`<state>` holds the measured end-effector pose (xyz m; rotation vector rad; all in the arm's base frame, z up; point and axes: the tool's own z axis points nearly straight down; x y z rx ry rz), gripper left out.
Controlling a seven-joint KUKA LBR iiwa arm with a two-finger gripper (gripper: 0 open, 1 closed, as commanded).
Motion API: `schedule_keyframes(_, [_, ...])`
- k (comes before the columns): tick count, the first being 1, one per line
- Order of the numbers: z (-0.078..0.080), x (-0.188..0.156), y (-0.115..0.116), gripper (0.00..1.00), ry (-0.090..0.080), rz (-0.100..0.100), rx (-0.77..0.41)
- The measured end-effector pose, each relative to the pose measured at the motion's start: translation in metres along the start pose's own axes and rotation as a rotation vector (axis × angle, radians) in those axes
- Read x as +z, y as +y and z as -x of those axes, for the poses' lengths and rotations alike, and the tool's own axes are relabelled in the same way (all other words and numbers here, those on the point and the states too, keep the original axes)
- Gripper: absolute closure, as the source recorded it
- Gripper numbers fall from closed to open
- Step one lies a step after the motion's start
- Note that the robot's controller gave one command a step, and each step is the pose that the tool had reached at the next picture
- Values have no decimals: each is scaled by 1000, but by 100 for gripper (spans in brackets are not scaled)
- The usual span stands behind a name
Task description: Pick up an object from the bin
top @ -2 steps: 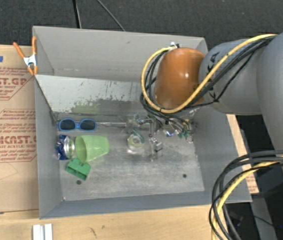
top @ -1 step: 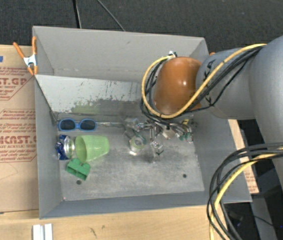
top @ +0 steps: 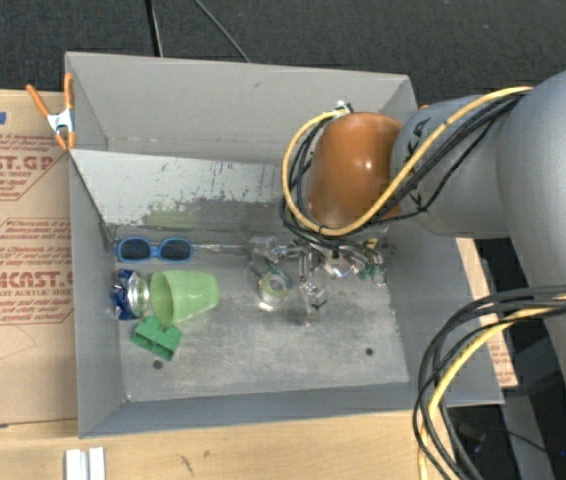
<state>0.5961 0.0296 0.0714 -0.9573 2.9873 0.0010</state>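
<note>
So the closest thing is a small clear roundish plastic-looking piece (top: 271, 288) on the grey metal bin (top: 263, 368) floor. It's just beside the pincer (top: 305, 286), on its left side as the camera sees it. It may be touching, but honestly I can't tell. It's too glassy and small to give it a long axis or a direction.

I can't tell if the pincer is apart or together either, since it's tucked low under the arm's orange dome cover (top: 348, 168).

Further left of the pincer, well apart from it, a light green plastic cup (top: 185, 296) lies on its side, long axis roughly left-right. A crushed blue and silver can (top: 126, 294) sits right against its far end. A dark green block (top: 156, 338) is just below those, and blue plastic sunglasses (top: 153, 249) just above.
</note>
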Motion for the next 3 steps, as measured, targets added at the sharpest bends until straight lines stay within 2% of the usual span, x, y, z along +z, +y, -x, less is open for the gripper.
schedule_keyframes(1, [2,-4,-1,100,-7,-3,0])
schedule_keyframes(2, [4,-26,-1,100,0,-1,0])
schedule_keyframes(3, [7,-123,-1,100,-5,-5,1])
